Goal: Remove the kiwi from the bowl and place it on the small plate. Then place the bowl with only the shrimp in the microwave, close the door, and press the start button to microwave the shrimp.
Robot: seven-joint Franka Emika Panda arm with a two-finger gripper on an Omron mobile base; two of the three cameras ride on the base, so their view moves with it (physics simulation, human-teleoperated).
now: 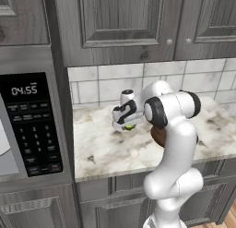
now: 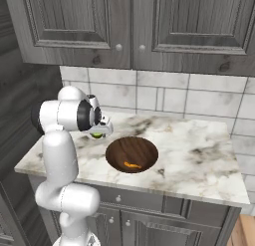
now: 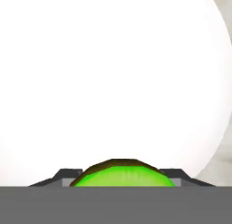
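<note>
Fingers [image 3: 181,175] of the gripper [image 3: 122,182] clasp the kiwi [image 3: 123,175] just above the small plate [image 3: 113,73]; bowl [image 2: 132,154] holds shrimp [image 2: 132,165] at its 6 o'clock.

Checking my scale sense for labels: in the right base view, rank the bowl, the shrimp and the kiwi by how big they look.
1. The bowl, by far the largest.
2 and 3. The shrimp and the kiwi look alike in size; the kiwi is partly hidden in the claw, so I won't rank them.

Marble counter [image 2: 199,155] under bowl [image 2: 132,154], small plate [image 3: 113,82]
</note>
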